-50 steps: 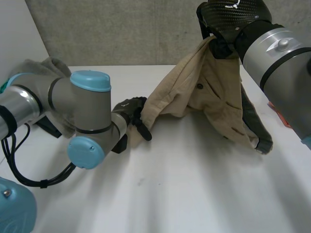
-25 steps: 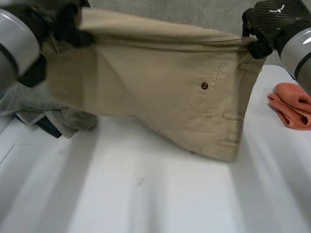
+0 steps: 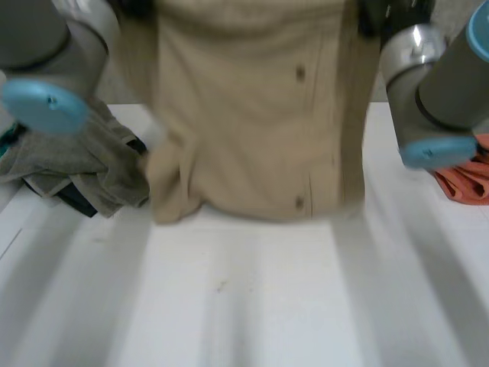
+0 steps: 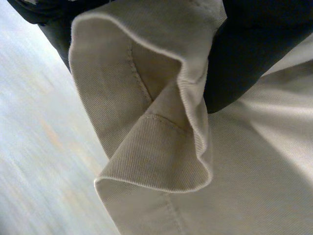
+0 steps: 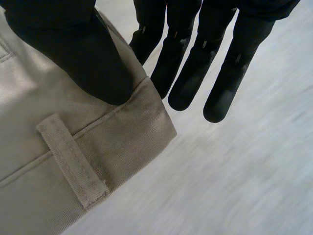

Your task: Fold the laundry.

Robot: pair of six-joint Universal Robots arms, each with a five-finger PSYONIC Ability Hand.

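The beige trousers [image 3: 252,130] hang in the air over the middle of the desk [image 3: 252,306]. The right hand [image 5: 73,49] pinches a waistband corner under its thumb, and its other fingers [image 5: 188,73] are straight and spread. The left hand [image 4: 254,54] pinches another edge. The cloth seems soft and limp, so the firm waistband looks like the best place to hold.

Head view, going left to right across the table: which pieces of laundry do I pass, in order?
grey clothes pile → beige garment, held up over the middle of the table → orange cloth
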